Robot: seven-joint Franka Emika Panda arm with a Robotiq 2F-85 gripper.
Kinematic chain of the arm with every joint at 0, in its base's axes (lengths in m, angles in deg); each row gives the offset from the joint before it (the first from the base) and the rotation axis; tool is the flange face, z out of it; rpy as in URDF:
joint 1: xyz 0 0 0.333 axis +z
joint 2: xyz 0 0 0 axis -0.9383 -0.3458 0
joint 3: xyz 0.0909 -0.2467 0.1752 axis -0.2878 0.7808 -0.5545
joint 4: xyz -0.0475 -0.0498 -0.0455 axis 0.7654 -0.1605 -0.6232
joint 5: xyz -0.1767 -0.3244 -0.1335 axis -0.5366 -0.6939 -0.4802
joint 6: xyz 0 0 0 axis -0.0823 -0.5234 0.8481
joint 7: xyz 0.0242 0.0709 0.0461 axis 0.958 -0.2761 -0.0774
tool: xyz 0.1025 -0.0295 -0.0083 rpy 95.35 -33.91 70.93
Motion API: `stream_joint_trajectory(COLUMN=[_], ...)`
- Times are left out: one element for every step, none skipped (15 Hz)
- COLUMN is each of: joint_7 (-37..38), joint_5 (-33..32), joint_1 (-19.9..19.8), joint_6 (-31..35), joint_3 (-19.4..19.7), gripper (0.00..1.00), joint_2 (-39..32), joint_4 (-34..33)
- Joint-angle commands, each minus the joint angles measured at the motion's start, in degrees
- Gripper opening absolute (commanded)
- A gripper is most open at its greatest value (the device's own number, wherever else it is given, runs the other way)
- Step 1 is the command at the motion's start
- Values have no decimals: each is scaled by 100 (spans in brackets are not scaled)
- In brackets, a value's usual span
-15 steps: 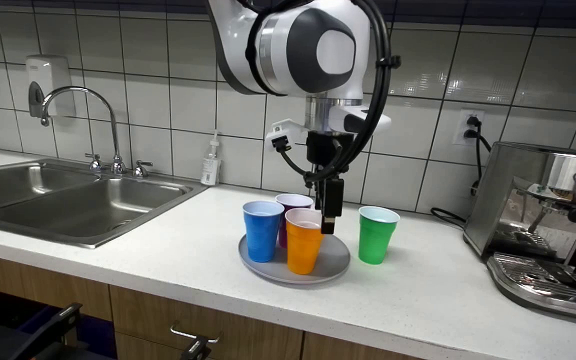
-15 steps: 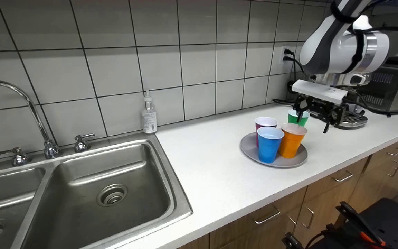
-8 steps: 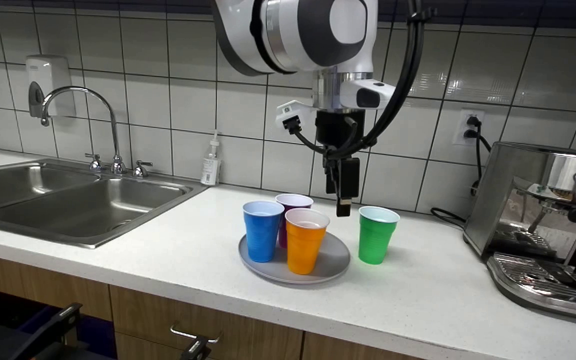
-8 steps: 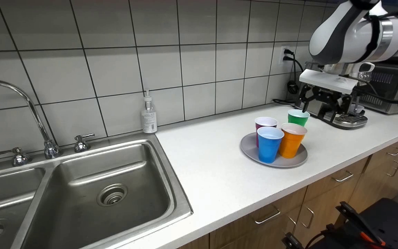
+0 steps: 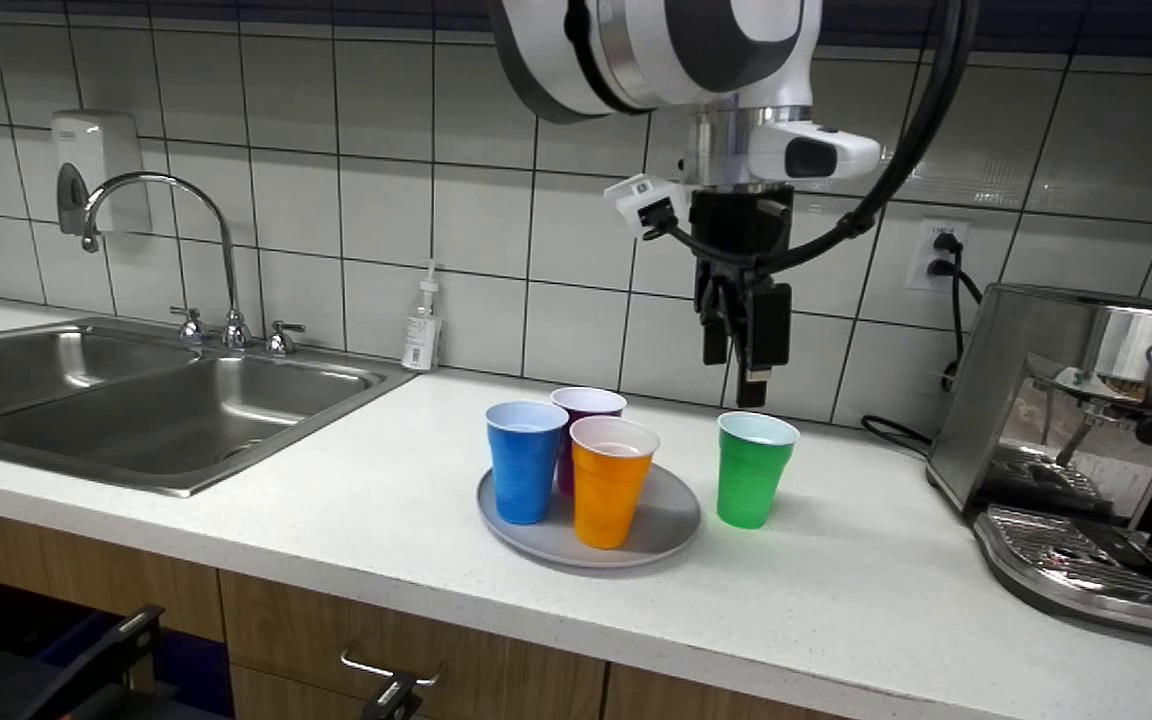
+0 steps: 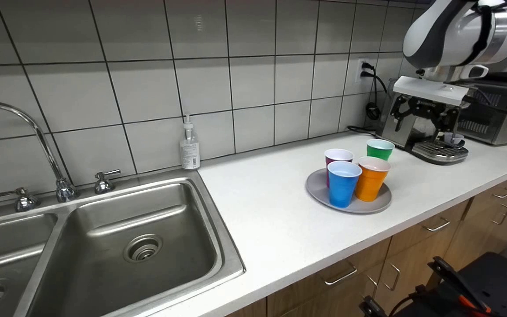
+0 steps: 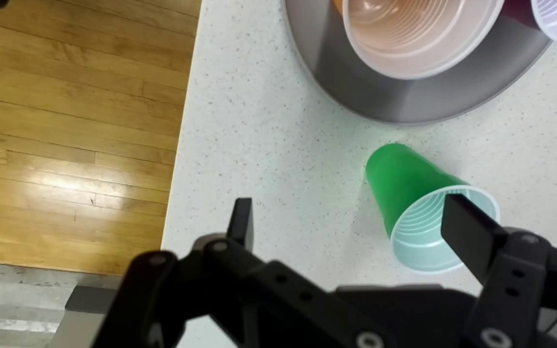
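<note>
The claw (image 7: 348, 215) stands spread wide, its two fingers (image 7: 469, 237) well apart, with nothing gripped between them. It points down and hangs above the counter (image 5: 386, 470), off to the right of the plate (image 5: 671, 512) as seen in an exterior view.

The green cup (image 5: 754, 475) stands upright on the counter, just beside the plate and to its right in that same view, open mouth up. It is the thing nearest to the claw and lies below it. In the wrist view the finger on the right crosses in front of the cup's mouth, so the cup sits toward that finger rather than midway between the two; the cup's foot is the part nearest the plate. In both exterior views cup and claw are apart, though near.

On the plate stand three more cups, all upright: the blue cup (image 5: 524, 468) toward its left, the orange cup (image 5: 608, 495) toward its front, and the purple cup (image 5: 586, 402) toward its back, partly hidden by the other two.

Well to the left of the plate is the sink (image 5: 156, 430). The soap bottle (image 5: 422, 335) stands behind the plate and to its left. The coffee machine (image 5: 1046, 335) stands well to the plate's right.
</note>
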Motion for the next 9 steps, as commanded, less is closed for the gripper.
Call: stream_joint_trajectory(joint_7=[-626, -777, -902, -1045, -1168, -1281, -1400, -1481, -1585], joint_5=[284, 352, 408, 493, 582, 661, 745, 796, 874], joint_1=[-123, -129, -136, -143, -147, -154, -165, -169, -183], joint_6=[-430, -484, -542, -575, -624, -672, -737, -805, -852], joint_3=[32, 47, 55, 58, 60, 59, 53, 52, 39], gripper=[100, 100, 100, 100, 100, 100, 100, 100, 100], joint_2=[-454, -578, -689, -824, -964, -1099, -1245, -1364, -1508], joint_4=[-717, -875, -1018, -1170, -1331, -1490, -1654, -1801, -1949])
